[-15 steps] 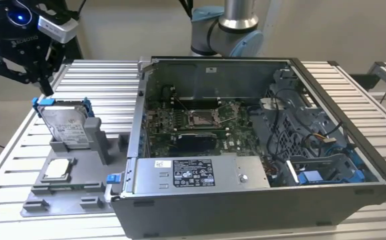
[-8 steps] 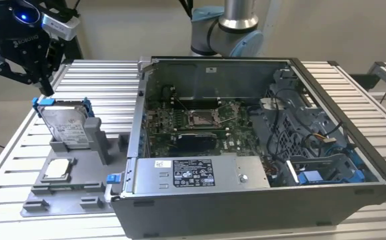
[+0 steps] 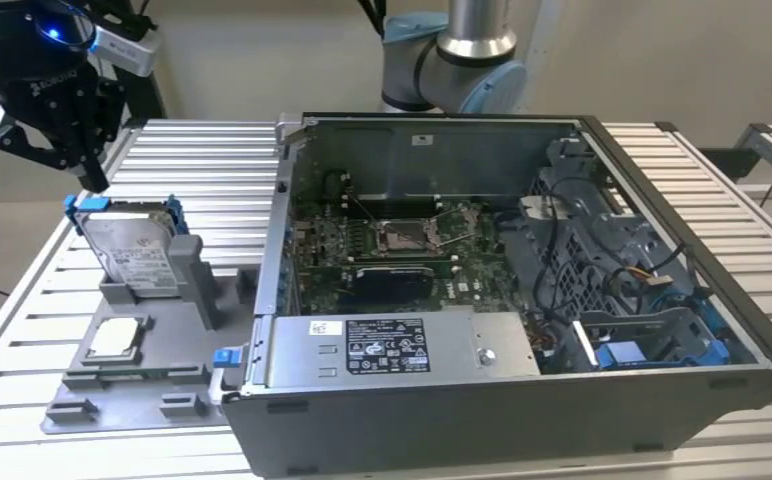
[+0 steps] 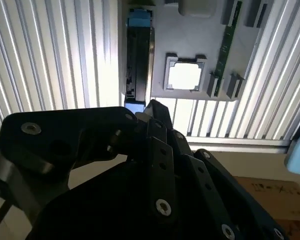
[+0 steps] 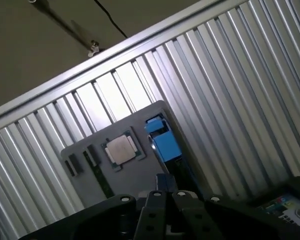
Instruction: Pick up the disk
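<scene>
The disk is a silver hard drive with a white label and a blue carrier frame. It stands on edge in a slot of the grey fixture plate, at the exterior view's left. My black gripper hangs just above and behind the disk's top blue corner, not touching it. In the second wrist view the disk appears edge-on beyond the gripper. The first wrist view has the blue carrier end of the disk right past the gripper.
A small square silver chip lies in a pocket of the plate, near the disk. The open computer case with its grey power supply stands close on the exterior view's right. The slatted aluminium table carries everything.
</scene>
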Controlling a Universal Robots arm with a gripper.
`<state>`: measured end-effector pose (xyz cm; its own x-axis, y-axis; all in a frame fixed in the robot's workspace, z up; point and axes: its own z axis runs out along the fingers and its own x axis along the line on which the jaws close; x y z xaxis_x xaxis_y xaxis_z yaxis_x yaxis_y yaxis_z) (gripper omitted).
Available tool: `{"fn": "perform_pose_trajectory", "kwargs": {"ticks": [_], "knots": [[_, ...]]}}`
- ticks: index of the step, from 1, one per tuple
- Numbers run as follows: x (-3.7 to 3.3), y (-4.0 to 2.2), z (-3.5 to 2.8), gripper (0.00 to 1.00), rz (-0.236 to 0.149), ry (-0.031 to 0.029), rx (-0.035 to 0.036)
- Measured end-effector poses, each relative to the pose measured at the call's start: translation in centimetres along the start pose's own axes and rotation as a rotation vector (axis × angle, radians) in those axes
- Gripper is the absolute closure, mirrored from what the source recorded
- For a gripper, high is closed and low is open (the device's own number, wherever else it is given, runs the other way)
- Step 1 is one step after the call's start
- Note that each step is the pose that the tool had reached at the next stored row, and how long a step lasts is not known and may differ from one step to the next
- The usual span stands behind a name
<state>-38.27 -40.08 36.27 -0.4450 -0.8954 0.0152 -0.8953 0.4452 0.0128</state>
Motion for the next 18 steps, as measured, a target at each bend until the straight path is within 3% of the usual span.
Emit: {"fn": "perform_pose_trajectory", "kwargs": {"ticks": [12, 18], "knots": [[-0.1, 0.09, 0.05, 1.0, -0.179, 0.0023, 0.0025], [-0.05, 0.19, 0.07, 1.0, -0.257, -0.0024, 0.0015]]}}
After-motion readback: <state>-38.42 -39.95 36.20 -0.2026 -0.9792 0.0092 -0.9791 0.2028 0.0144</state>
